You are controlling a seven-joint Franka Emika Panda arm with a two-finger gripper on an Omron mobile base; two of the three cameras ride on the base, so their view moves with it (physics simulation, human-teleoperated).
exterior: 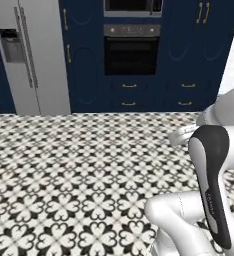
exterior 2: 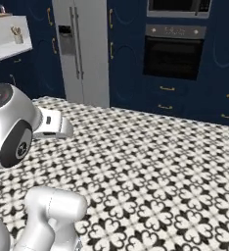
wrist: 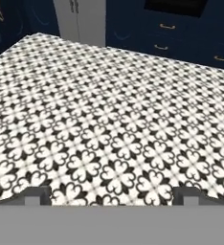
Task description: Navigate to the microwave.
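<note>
Ahead, the built-in silver-framed microwave with black glass window (exterior: 133, 6) sits at twelve o'clock in the navy cabinet wall, directly above the black-doored oven (exterior: 132, 52) (its top is cropped). The claw (wrist: 111, 196) hangs wide open, gripping nothing, over the black-and-white patterned floor (wrist: 109, 119).

Both base views look forward and down over the patterned floor (exterior: 79, 170) toward the navy cabinet wall (exterior: 86, 65), well apart; both catch oven (exterior: 131, 52) and fridge (exterior 2: 82, 49). Hand view faces the floor beyond the fingers (wrist: 35, 196), oven at the far edge.
</note>
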